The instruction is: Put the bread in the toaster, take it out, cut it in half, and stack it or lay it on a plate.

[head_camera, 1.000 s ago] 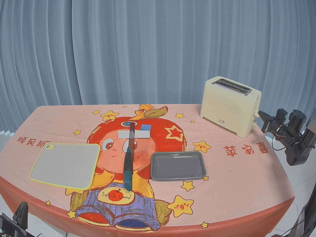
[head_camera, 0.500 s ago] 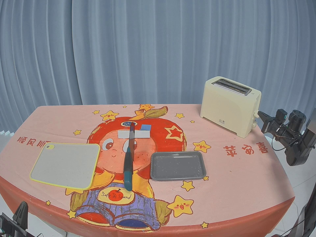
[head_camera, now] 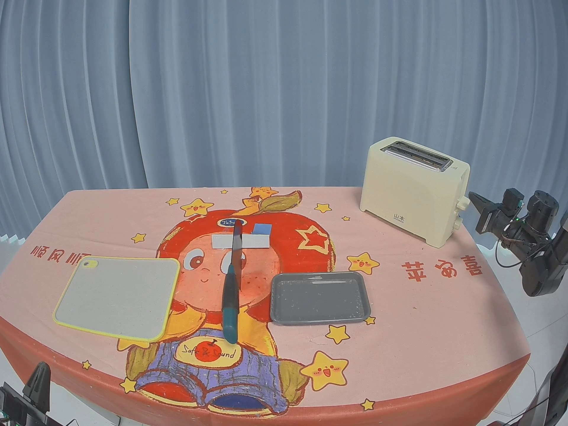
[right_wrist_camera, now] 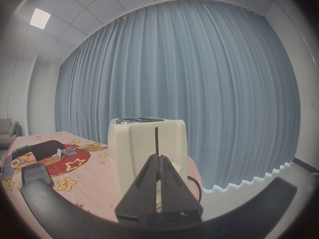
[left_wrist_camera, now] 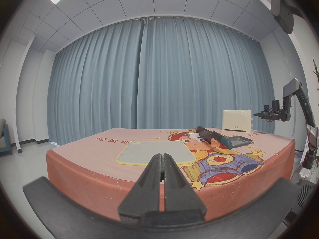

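The cream toaster (head_camera: 414,189) stands at the table's back right, and the inside of its two top slots is partly visible. My right gripper (head_camera: 475,198) hangs shut just off the toaster's right end, level with the lever side. In the right wrist view its tips (right_wrist_camera: 159,157) point at the dark lever slot (right_wrist_camera: 156,138) on the toaster (right_wrist_camera: 133,150). A grey plate (head_camera: 319,312) lies right of centre. A teal-handled knife (head_camera: 230,285) rests on the cloth beside a cutting board (head_camera: 117,297). My left gripper (left_wrist_camera: 162,156) is shut and low, off the table's front left corner.
White and blue tape strips (head_camera: 251,239) sit under the knife blade. The pink printed cloth drops off at the rounded table edge (head_camera: 414,397). Blue curtains hang behind the table. The toaster's cord (right_wrist_camera: 194,183) trails past its far side.
My right gripper has drifted slightly up and to the right, a little away from the toaster's end. Everything on the table has stayed put.
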Controlling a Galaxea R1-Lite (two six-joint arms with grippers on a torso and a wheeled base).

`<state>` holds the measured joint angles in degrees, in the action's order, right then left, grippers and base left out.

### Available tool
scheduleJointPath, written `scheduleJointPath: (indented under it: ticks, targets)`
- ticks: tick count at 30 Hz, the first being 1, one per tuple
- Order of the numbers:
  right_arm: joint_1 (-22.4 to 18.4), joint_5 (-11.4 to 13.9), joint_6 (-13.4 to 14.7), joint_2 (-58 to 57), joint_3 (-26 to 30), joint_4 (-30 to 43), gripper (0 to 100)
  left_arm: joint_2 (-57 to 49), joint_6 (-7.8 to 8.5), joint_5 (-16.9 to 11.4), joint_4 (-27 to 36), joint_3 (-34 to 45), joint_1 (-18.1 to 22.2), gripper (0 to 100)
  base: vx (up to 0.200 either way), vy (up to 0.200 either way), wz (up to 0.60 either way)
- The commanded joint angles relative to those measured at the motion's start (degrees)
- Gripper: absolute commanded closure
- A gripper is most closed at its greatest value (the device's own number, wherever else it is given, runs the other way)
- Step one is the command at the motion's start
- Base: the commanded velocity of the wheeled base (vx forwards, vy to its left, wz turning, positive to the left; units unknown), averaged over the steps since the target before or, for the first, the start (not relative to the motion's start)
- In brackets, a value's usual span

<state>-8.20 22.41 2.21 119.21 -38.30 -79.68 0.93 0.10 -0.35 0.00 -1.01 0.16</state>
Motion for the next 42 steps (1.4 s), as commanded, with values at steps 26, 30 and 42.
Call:
scheduleJointPath:
  ticks: [26,30,42]
  targets:
    - [-2.1,-4.5,18.8,-10.6,19.2,-10.1,100,-0.9,-0.01,0.0,0.0,1.0,0.0,100,0.0,0.0,0.0]
    - [-0.2,-4.5,29.0,-15.5,25.0,-10.0,100,-0.9,-0.01,0.0,0.0,1.0,0.0,100,0.0,0.0,0.0]
    - [7.3,-4.5,64.2,-33.0,38.3,-9.8,100,-0.9,-0.01,0.0,0.0,1.0,0.0,100,0.0,0.0,0.0]
